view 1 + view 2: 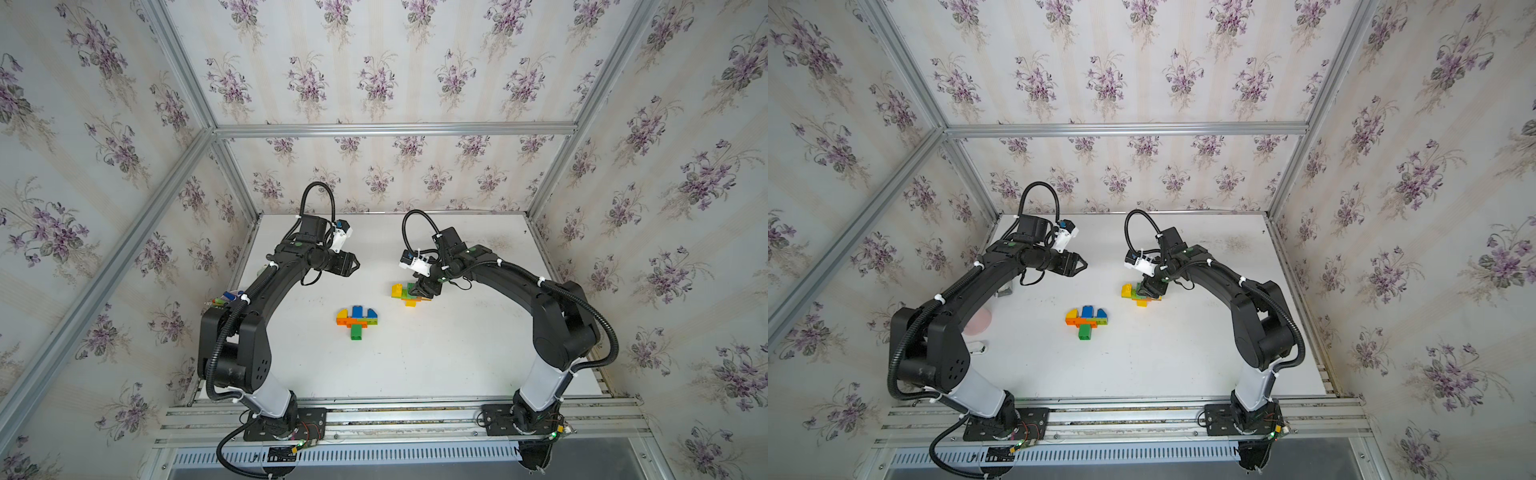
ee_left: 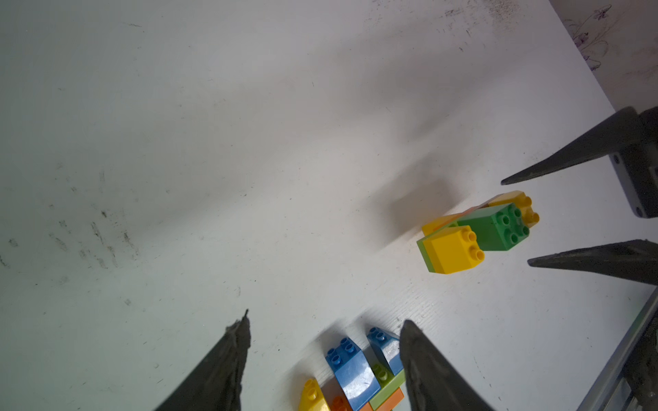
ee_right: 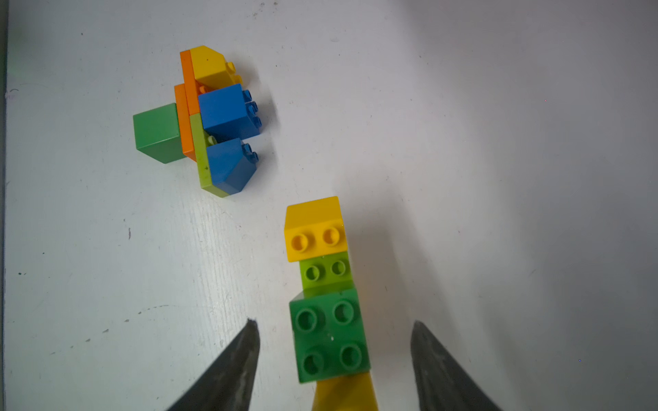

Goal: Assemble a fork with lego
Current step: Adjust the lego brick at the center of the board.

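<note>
One lego cluster [image 1: 356, 320] of yellow, blue, orange, lime and dark green bricks lies flat mid-table in both top views [image 1: 1086, 320], also seen in the right wrist view [image 3: 210, 117]. A smaller lego cluster [image 1: 399, 291] of yellow, lime, dark green and orange bricks lies further back right. My right gripper [image 3: 334, 322] is open and hovers above its dark green brick [image 3: 329, 334]. My left gripper [image 1: 356, 262] hovers open and empty back left of the first cluster, whose blue bricks [image 2: 352, 370] show between its fingertips.
Coloured marker pens [image 1: 224, 298] lie at the table's left edge beside the left arm. A pale pink disc [image 1: 978, 320] lies near the left arm's elbow. Wallpapered walls close the table at the back and sides. A metal rail [image 1: 395, 415] runs along the front.
</note>
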{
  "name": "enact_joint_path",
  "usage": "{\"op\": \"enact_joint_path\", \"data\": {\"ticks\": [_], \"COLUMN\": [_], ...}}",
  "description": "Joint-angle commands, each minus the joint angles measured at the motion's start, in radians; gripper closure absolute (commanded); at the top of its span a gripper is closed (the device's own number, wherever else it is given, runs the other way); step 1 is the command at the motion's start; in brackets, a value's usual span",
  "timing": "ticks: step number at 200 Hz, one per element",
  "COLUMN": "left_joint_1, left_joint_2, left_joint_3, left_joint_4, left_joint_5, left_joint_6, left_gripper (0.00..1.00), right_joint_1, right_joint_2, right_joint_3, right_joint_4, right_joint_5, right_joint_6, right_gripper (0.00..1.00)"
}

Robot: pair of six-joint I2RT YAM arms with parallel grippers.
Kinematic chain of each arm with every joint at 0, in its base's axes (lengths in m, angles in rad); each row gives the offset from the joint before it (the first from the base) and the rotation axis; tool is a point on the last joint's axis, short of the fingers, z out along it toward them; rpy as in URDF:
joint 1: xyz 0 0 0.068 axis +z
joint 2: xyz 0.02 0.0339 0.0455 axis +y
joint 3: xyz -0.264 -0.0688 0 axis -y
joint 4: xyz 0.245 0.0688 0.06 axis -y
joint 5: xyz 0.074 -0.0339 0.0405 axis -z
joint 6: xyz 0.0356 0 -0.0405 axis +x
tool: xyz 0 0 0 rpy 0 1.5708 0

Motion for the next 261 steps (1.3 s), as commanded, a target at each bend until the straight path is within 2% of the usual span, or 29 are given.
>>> {"op": "enact_joint_path", "data": {"ticks": [1,41,81,134,205,261], "left_joint_1": [0.002,0.005,0.017,0.026,0.046,0.059], "left_joint_2": [0.014,0.041,0.053,0.067,0.064,0.081], "left_joint_3": [0.013,0.027,0.032,0.038,0.040,0.069], "left_joint_4": [0.016,0.005,-0.012,-0.021,-0.030,-0.058], "left_joint_5": [0.028,0.037,0.036,0.046,0.074,0.078], "left_joint_6": [-0.007,0.006,0.013,0.011,0.011,0.019], "left_gripper": [0.33,0.37,0.40,0.41,0.41,0.41], "right_joint_1": [0.001,0.001,0.001,0.000,-0.019,-0.019], "right_joint_2": [0.029,0.084,0.134,0.144,0.138,0.129], "right_joint_3": [0.023,0.070,0.111,0.133,0.184,0.137], "right_joint_4": [-0.043,-0.080,-0.111,-0.141,-0.278,-0.317], "right_joint_5": [0.004,0.001,-0.034,-0.084,-0.177,-0.270], "right_joint_6": [-0.033,-0.029,-0.010,0.001,-0.006,0.013], "right_gripper": [0.36,0.45,0.63,0.76,0.75,0.74]}}
